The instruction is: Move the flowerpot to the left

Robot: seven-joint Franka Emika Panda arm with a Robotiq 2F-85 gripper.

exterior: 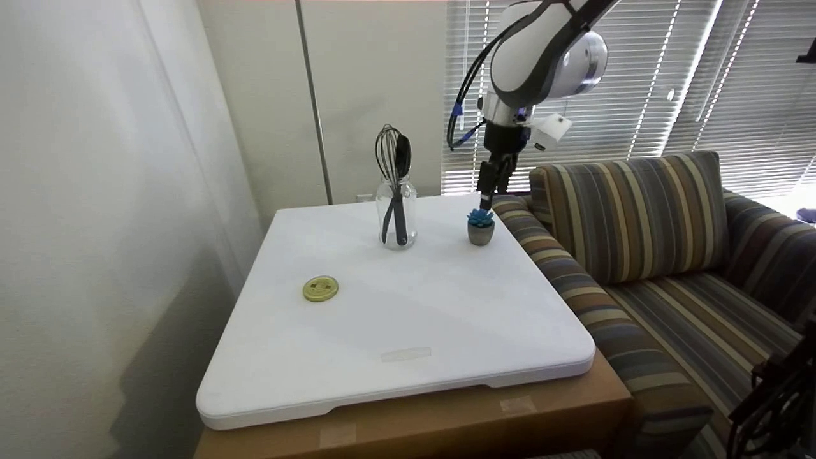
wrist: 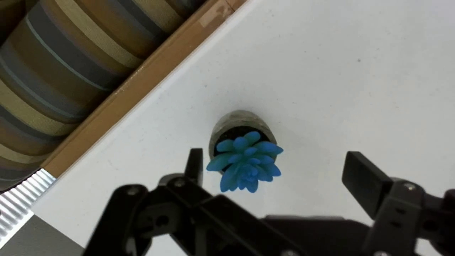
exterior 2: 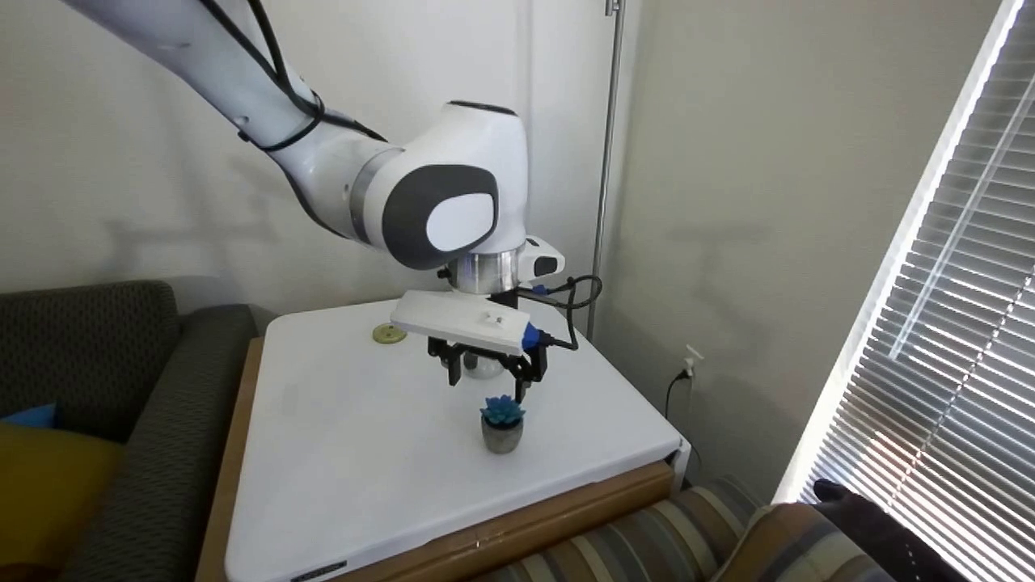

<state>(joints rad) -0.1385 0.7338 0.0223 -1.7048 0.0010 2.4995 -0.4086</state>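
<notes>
The flowerpot, a small grey pot with a blue-teal succulent top, stands upright on the white table near its edge by the striped couch. It shows in both exterior views (exterior: 480,231) (exterior 2: 502,428) and in the wrist view (wrist: 245,156). My gripper (exterior 2: 487,388) is open and empty just above it, fingers pointing down; it also shows in an exterior view (exterior: 488,196). In the wrist view the gripper (wrist: 276,161) has its fingers wide apart; the plant lies between them, much closer to the left finger. I cannot tell if a fingertip touches the leaves.
A glass jar (exterior: 396,220) with a whisk and a dark utensil stands beside the flowerpot on the white table (exterior: 408,319). A flat yellow-green disc (exterior: 320,289) lies further off. The striped couch (exterior: 567,274) borders the table. Walls and blinds stand close by.
</notes>
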